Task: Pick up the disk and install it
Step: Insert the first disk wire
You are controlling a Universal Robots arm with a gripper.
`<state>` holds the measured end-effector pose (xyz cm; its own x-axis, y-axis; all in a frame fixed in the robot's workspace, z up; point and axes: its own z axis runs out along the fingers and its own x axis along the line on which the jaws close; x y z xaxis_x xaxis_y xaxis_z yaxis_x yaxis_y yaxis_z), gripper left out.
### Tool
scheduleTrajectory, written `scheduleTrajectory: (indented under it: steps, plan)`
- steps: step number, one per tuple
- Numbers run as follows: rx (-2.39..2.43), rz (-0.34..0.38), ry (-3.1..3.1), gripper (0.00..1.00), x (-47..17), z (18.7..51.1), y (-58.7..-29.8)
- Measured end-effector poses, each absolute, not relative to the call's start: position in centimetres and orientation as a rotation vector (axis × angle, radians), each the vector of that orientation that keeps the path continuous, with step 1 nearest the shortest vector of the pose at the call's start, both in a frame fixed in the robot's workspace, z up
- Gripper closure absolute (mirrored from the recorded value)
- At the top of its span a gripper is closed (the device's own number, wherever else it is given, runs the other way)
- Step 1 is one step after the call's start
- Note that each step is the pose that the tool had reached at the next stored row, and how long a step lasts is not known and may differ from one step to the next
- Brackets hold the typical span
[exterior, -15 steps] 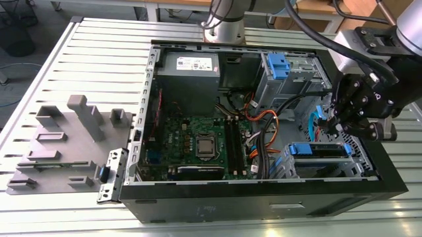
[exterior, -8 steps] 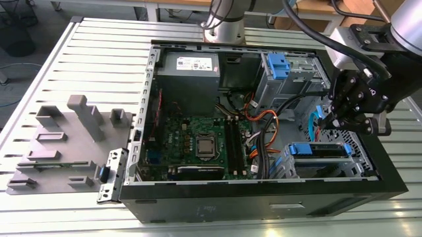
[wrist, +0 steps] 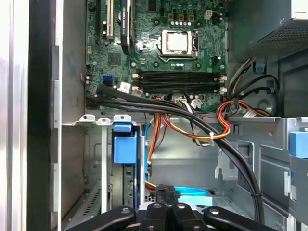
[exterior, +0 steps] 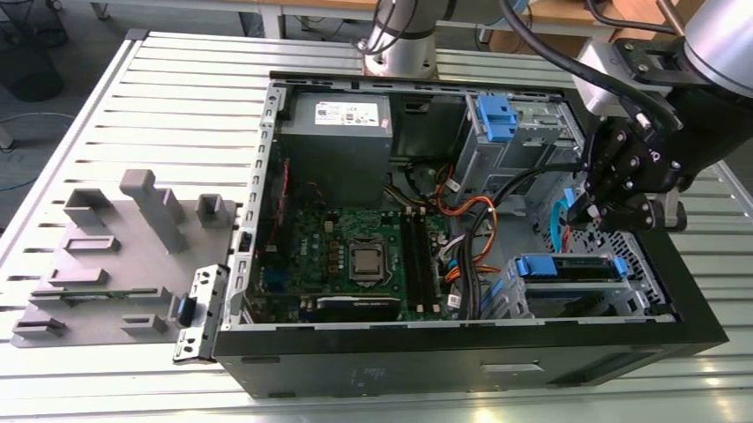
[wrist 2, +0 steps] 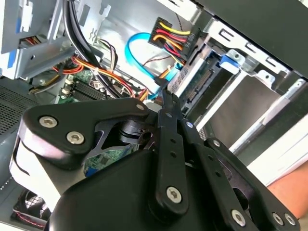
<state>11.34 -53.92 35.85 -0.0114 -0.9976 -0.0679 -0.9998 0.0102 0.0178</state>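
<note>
The disk (exterior: 567, 268) sits in the drive cage at the front right corner of the open computer case (exterior: 471, 352), with its blue bracket showing along its top. In the first wrist view the disk (wrist: 126, 178) stands edge-on under its blue bracket tab. In the second wrist view the disk (wrist 2: 202, 79) lies in the cage with its connector edge facing out. My gripper (exterior: 602, 216) hangs just above and behind the cage. Its fingertips are pressed together in both wrist views (wrist 2: 164, 98) (wrist: 166, 192), holding nothing and a short way off the disk.
Black, orange and light blue cables (wrist: 202, 127) cross between the motherboard (exterior: 353, 256) and the cages. A second cage with a blue bracket (exterior: 495, 116) stands at the back right. A grey fixture (exterior: 118, 256) lies on the slatted table on the exterior view's left.
</note>
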Motion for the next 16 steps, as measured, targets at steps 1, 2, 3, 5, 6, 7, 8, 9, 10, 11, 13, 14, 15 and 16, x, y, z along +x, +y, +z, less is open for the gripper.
scheduleTrajectory:
  steps: [1,2,3,5,6,7,8,9,10,11,13,14,15,16]
  plan:
    - [-2.183,0.094,2.207,0.89,11.37,35.85,-53.84]
    - [-2.183,0.094,2.207,0.89,11.4,35.84,-53.79]
    - [-2.183,0.094,2.207,0.89,11.41,35.84,-53.78]
    - [-2.183,0.094,2.207,0.89,11.41,35.84,-53.6]
    - [-2.183,0.094,2.207,0.89,11.42,35.85,-53.47]
    - [-2.183,0.094,2.207,0.89,11.44,35.84,-53.36]
    - [-2.183,0.094,2.207,0.89,11.48,35.84,-53.31]
    - [-2.183,0.094,2.207,0.89,11.53,35.84,-53.28]
    - [-2.183,0.094,2.207,0.89,11.59,35.84,-53.25]
    - [-2.183,0.094,2.207,0.89,11.68,35.85,-53.24]
    - [-2.183,0.094,2.207,0.89,11.84,35.84,-53.22]
    - [-2.183,0.094,2.207,0.89,11.84,35.84,-53.21]
    - [-2.183,0.094,2.207,0.89,11.84,35.84,-53.21]
    - [-2.183,0.094,2.207,0.89,11.85,35.83,-53.21]
